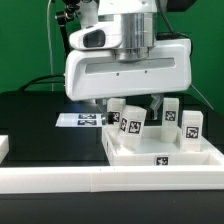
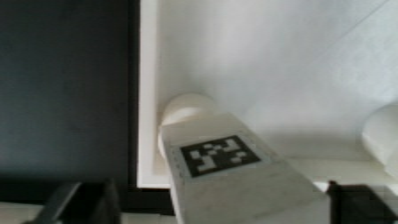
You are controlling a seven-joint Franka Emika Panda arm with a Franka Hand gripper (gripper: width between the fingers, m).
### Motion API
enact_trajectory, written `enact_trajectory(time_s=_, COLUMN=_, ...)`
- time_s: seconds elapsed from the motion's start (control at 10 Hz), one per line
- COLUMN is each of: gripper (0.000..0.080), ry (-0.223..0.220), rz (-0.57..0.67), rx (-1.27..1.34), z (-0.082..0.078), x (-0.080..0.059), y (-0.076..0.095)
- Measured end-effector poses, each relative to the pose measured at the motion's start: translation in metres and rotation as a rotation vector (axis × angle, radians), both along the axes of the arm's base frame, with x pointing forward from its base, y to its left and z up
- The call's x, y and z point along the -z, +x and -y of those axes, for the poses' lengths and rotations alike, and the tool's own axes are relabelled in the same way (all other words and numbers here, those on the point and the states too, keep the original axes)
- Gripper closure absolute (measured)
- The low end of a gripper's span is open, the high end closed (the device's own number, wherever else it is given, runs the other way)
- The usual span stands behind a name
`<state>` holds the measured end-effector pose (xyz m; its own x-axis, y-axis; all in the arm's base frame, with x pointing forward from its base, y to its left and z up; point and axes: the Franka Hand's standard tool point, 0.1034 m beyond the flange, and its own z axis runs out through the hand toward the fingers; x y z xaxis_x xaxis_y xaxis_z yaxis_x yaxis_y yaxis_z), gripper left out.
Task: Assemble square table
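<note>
The white square table top [image 1: 165, 152] lies at the exterior view's right, with several white tagged legs standing on it. My gripper [image 1: 133, 108] hangs over the leg [image 1: 133, 124] near the top's front left corner. In the wrist view this leg [image 2: 222, 153] stands just inside the table top's [image 2: 267, 50] raised edge and rises between my jaws [image 2: 217, 205]. The dark fingers [image 2: 80, 203] sit wide apart. A gap shows between one finger and the leg, while the other finger is close against it. A second leg [image 2: 381, 140] shows at the frame's edge.
The marker board [image 1: 80, 120] lies on the black table to the left of the top. The long white rail [image 1: 90, 181] runs along the front. Other standing legs [image 1: 190, 126] crowd the top close to my gripper. They partly hide the top's back part.
</note>
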<state>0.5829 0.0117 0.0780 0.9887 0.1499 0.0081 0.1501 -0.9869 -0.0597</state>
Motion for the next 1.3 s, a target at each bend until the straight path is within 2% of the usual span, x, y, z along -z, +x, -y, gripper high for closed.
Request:
enact_trajectory(time_s=0.1, gripper=0.0403, ry=0.0, rz=0.0, rx=0.0, z=0.0, x=0.0, y=0.0)
enact_trajectory(time_s=0.2, gripper=0.0403, ry=-0.001, rz=0.001, rx=0.002, z=0.0016, x=-0.0002, y=0.0003)
enact_trajectory(time_s=0.3, gripper=0.0508, ry=-0.002, rz=0.001, rx=0.003, z=0.0021, x=0.0, y=0.0002)
enact_trajectory(time_s=0.7, gripper=0.0508, ry=-0.001, rz=0.0, rx=0.028, z=0.0023, x=0.0, y=0.0002)
enact_trajectory(time_s=1.3, gripper=0.0508, ry=0.032, rz=-0.028, rx=0.598, z=0.0022, x=0.0011, y=0.0)
